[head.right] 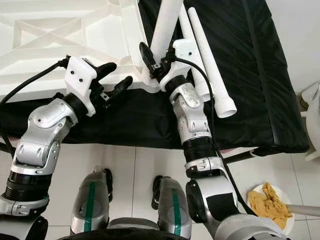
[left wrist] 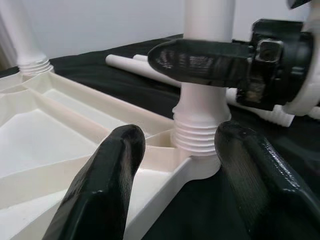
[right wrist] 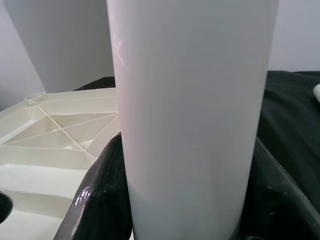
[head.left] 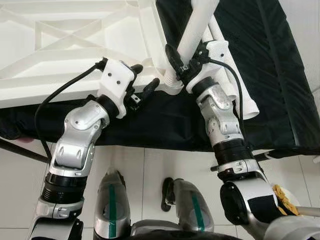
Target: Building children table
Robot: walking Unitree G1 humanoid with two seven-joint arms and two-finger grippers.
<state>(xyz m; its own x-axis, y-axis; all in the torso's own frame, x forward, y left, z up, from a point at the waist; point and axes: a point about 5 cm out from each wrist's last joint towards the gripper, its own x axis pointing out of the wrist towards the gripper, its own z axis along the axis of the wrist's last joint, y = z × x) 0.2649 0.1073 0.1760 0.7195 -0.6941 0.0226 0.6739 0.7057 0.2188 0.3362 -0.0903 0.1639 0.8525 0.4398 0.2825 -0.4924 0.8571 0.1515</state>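
Observation:
A white plastic table top (head.left: 65,45) lies upside down on a black padded surface (head.left: 260,65). A white leg (head.left: 197,25) stands upright in its near corner socket, with its threaded base (left wrist: 202,135) at the socket. My right gripper (head.left: 186,54) is shut on this leg just above the threads, with the fingers (right wrist: 100,200) on both sides. My left gripper (head.left: 144,77) is open beside that corner, its fingers (left wrist: 107,190) apart and touching nothing. Another leg (left wrist: 25,40) stands in a far corner. Two loose legs (head.right: 212,65) lie to the right.
The black surface ends at a front edge just above my knees, with tiled floor (head.left: 150,170) below. A white plate holding a yellow cloth (head.right: 270,202) sits on the floor at the right. A dark bar (head.left: 20,150) slants at the lower left.

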